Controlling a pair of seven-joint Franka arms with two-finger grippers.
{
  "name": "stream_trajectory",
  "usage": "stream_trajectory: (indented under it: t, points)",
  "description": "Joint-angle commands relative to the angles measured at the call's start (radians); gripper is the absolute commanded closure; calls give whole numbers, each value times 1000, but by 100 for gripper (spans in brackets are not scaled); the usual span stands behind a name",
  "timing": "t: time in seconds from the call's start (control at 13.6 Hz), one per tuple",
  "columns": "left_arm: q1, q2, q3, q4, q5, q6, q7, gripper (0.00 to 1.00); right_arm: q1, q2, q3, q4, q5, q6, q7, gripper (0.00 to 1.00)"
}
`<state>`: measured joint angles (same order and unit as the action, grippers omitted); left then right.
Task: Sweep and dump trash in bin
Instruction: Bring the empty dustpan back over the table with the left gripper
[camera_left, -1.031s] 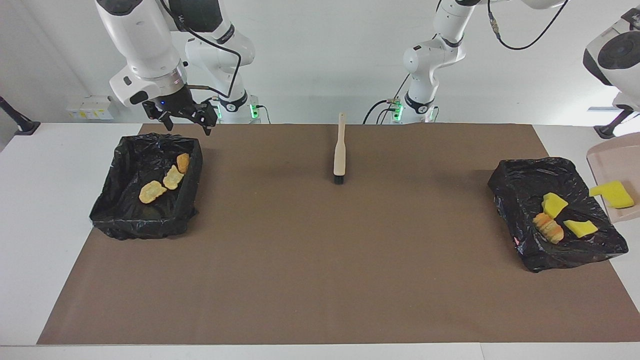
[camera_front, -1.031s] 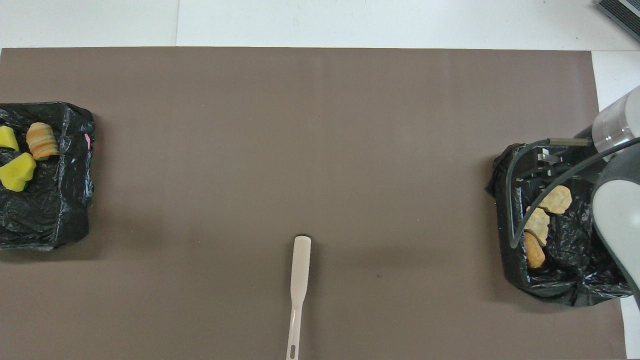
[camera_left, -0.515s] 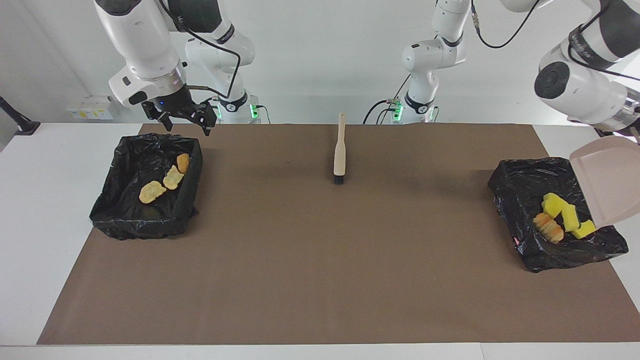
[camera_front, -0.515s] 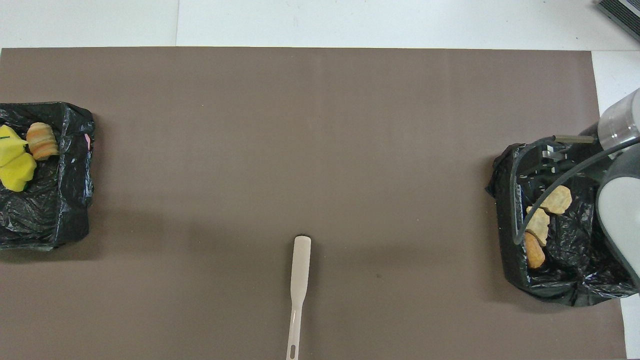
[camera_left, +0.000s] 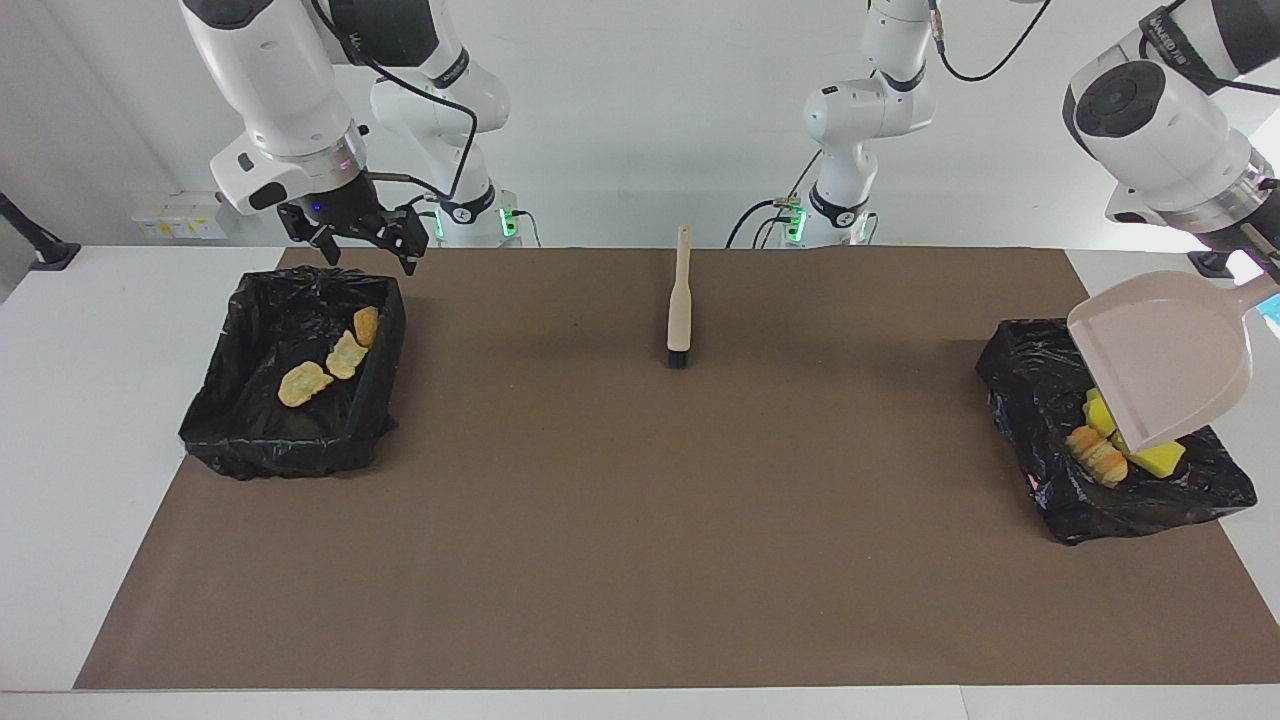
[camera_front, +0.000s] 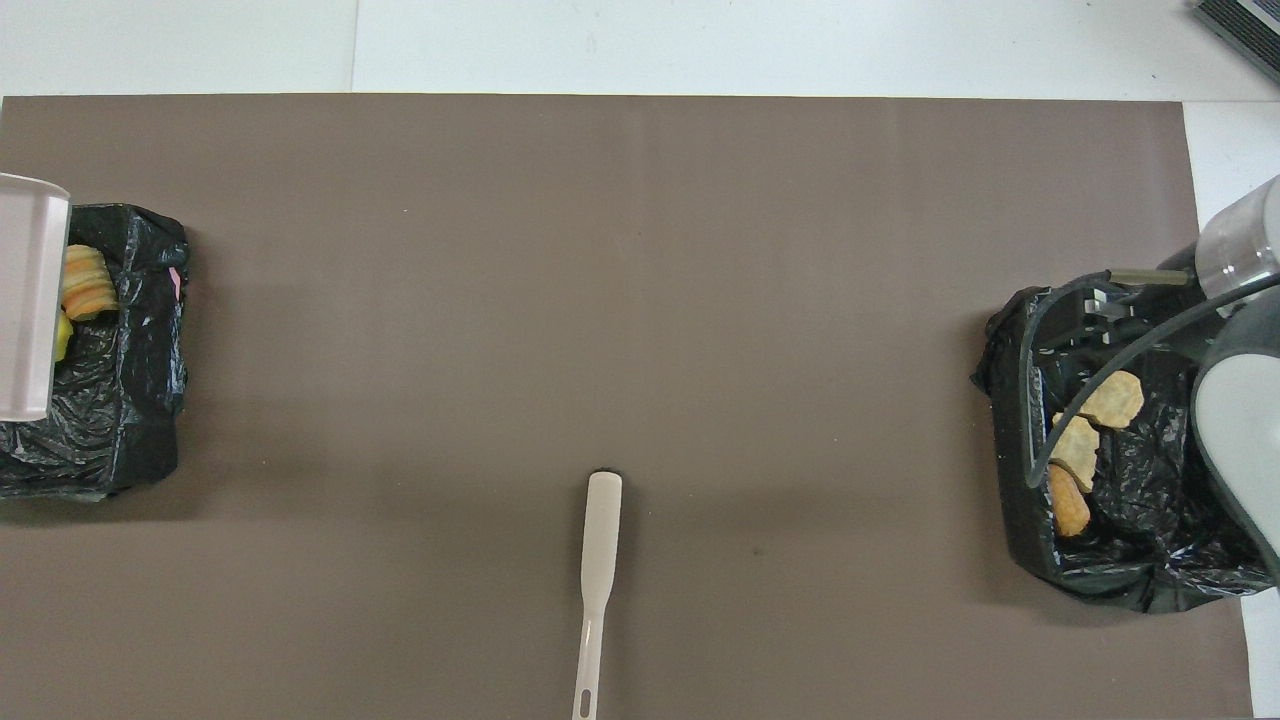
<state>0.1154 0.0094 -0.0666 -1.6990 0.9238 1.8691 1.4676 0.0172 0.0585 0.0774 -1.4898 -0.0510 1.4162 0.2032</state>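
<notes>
Two black-lined bins stand on the brown mat. The bin (camera_left: 1040, 400) at the left arm's end holds yellow sponge trash (camera_left: 1160, 460) and a crusty chunk (camera_left: 1097, 455) (camera_front: 85, 285). A beige dustpan (camera_left: 1165, 360) (camera_front: 25, 300) hangs tipped over this bin, mouth down. My left gripper (camera_left: 1262, 262) is shut on its handle at the picture's edge. The bin (camera_left: 230, 420) (camera_front: 1120, 560) at the right arm's end holds three tan chunks (camera_left: 305, 383) (camera_front: 1075, 447). My right gripper (camera_left: 368, 250) hovers open and empty over that bin's edge farthest from the robots.
A beige brush (camera_left: 680, 300) (camera_front: 598, 560) lies on the mat (camera_left: 640, 520) midway between the bins, close to the robots, bristles pointing away from them. White table borders the mat on all sides.
The left arm swung the dustpan in over its bin and tipped it steeply. The yellow sponge piece slid off it into the bin. The right gripper stayed put.
</notes>
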Motion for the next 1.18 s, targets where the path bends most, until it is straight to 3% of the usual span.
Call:
stream_trajectory:
  t: [0.0, 0.15, 0.52, 0.81, 1.1]
  points:
    - [6, 15, 4, 45, -200, -33, 8, 100, -20, -22, 2, -20, -21, 12, -74, 0]
    - [7, 11, 4, 35, -323, -59, -65, 100, -28, -22, -7, -20, -18, 15, -73, 0]
    - [-54, 15, 1, 13, -560, -179, -480, 100, -34, -22, -8, -21, -15, 23, -73, 0]
    - [-195, 23, 1, -59, -663, -169, -842, 100, -40, -23, -8, -23, 2, 24, -73, 0]
    - [-353, 113, 1, -65, -761, -153, -1193, 100, -40, -23, -8, -23, 2, 23, -73, 0]
